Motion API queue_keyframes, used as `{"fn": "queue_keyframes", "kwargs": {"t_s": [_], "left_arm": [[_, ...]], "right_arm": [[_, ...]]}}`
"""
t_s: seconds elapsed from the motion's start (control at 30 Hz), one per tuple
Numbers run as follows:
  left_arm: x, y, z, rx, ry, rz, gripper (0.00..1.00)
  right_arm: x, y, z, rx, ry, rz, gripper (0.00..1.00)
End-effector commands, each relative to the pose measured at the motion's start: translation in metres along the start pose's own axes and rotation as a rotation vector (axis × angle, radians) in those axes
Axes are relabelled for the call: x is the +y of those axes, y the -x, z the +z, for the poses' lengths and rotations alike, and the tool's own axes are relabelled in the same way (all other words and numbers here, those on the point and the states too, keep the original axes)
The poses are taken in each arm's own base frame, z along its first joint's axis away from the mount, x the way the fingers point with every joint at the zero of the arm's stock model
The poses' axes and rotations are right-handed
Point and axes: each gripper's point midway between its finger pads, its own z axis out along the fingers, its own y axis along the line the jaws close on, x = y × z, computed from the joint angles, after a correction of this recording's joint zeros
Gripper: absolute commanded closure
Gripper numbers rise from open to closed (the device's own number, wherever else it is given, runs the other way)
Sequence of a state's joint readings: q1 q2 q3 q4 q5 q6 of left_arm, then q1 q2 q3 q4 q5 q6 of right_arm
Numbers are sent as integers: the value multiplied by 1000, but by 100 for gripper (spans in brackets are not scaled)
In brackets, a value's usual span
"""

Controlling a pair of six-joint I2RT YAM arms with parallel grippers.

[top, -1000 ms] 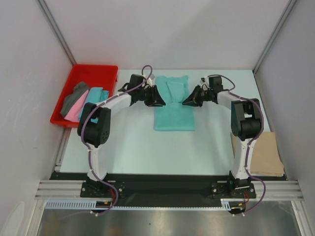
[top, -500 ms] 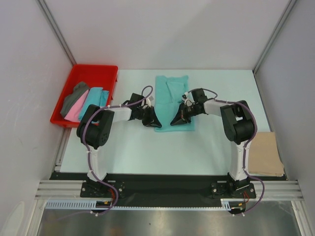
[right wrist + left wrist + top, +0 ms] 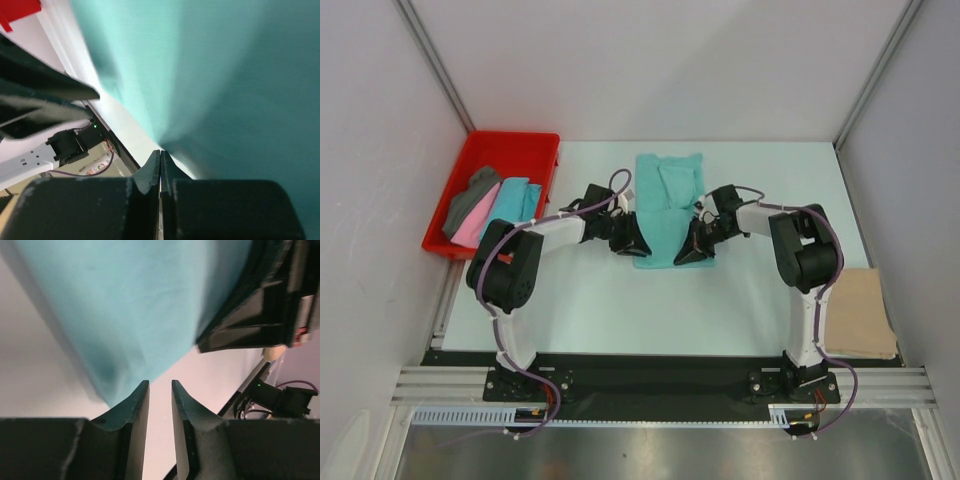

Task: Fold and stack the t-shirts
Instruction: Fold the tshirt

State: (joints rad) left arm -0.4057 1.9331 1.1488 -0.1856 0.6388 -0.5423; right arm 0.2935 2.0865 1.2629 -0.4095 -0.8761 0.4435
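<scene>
Both arms have dropped from the upper half of the mint green shirt (image 3: 672,200) to its bottom edge, just below the middle of the overhead view. That shirt lies on the table (image 3: 590,300) as a long narrow strip, apparently folded lengthwise, running from upper centre down to the two grippers.

The right gripper (image 3: 688,252) sits near the middle of the bottom edge. In its wrist view the fingers are pressed together and the cloth puckers towards their tips, so it appears to be pinching the hem. The left gripper (image 3: 640,243) is at the lower left corner with a narrow gap between its fingers. Bare table shows through that gap and the cloth corner lies just beyond one tip, so it holds nothing yet. Taking the bottom edge probably prepares a fold of the hem up towards the collar.

At upper left, the red tray (image 3: 510,138) holds a grey shirt (image 3: 470,200), a pink shirt (image 3: 470,228) and a turquoise shirt (image 3: 512,200), loosely bunched. A flat tan board, like cardboard, lies at lower right.
</scene>
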Motion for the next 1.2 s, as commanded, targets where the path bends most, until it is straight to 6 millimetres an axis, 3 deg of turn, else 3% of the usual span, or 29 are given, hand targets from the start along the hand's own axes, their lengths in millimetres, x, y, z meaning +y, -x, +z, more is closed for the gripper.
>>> {"fn": "queue_keyframes", "kwargs": {"t_s": [0.0, 0.07, 0.17, 0.3, 0.47, 0.6, 0.8, 0.97, 1.17], "left_arm": [[-44, 8, -21, -52, -63, 75, 70], [-43, 5, -16, -43, -82, 62, 71], [-16, -6, -1, -5, -32, 13, 77], [17, -21, 14, 37, 57, -29, 81], [46, -35, 29, 80, 115, -78, 84], [54, -43, 26, 86, 151, -87, 85], [63, -53, 22, 102, 186, -94, 87], [64, -58, 22, 109, 182, -98, 87], [60, -58, 17, 106, 179, -78, 87]], "right_arm": [[47, -3, 0, 1, 43, -110, 100], [48, -8, 13, 28, 57, -88, 100], [48, -8, 24, 39, 72, -92, 100], [32, -5, 36, 60, 58, -72, 100], [14, -7, 34, 66, 25, -55, 100], [-6, -12, 19, 50, -15, -57, 100], [-39, -13, -22, -46, -67, 34, 100], [-59, -3, -55, -144, -108, 100, 100], [-82, -3, -81, -192, -182, 181, 100]]}}
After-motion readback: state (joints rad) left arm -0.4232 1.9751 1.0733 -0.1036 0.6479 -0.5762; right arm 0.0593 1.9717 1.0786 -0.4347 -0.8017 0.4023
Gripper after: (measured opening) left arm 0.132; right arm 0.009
